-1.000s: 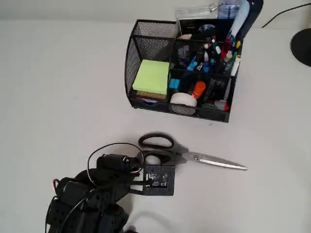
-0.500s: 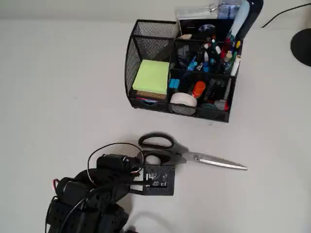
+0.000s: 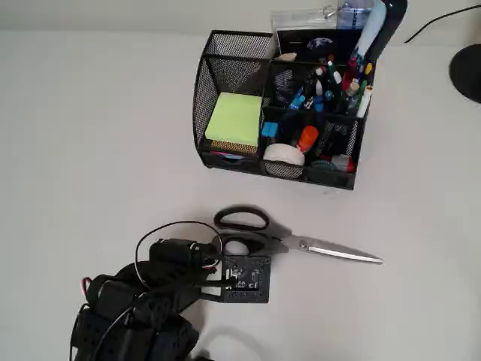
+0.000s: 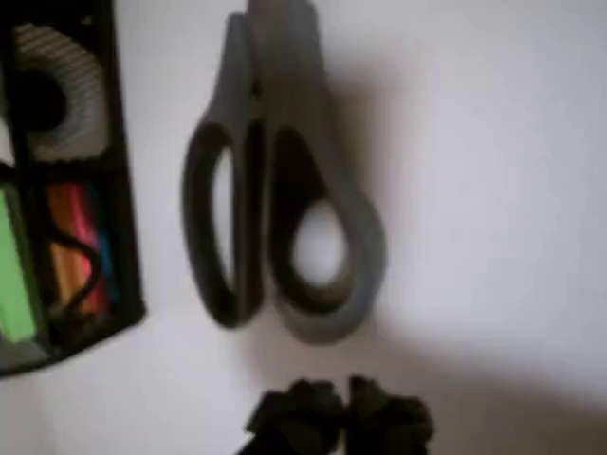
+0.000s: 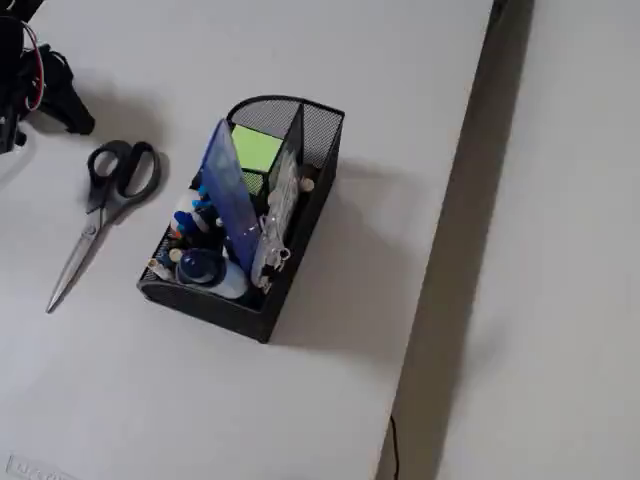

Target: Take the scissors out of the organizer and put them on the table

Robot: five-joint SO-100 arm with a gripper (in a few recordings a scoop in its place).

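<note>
The scissors [image 3: 301,244] lie flat on the white table [image 3: 90,135] in front of the organizer [image 3: 207,83], with the silver blades pointing right in the overhead view. Their black and grey loop handles [image 4: 351,218] sit just ahead of my gripper [image 4: 337,422]. The dark fingertips rest together, apart from the handles, with nothing between them. In the fixed view the gripper [image 5: 68,108] hangs just above and left of the scissors [image 5: 110,195]. Seen from overhead, the fingers are hidden under the black arm [image 3: 150,301] and its wrist board [image 3: 244,278].
The black mesh organizer [image 5: 320,130] holds a lime-green note pad [image 3: 234,119], pens, markers and a white tape roll [image 3: 284,154]. A dark round base [image 3: 467,71] sits at the right edge. The table edge [image 5: 440,230] drops off beyond the organizer in the fixed view.
</note>
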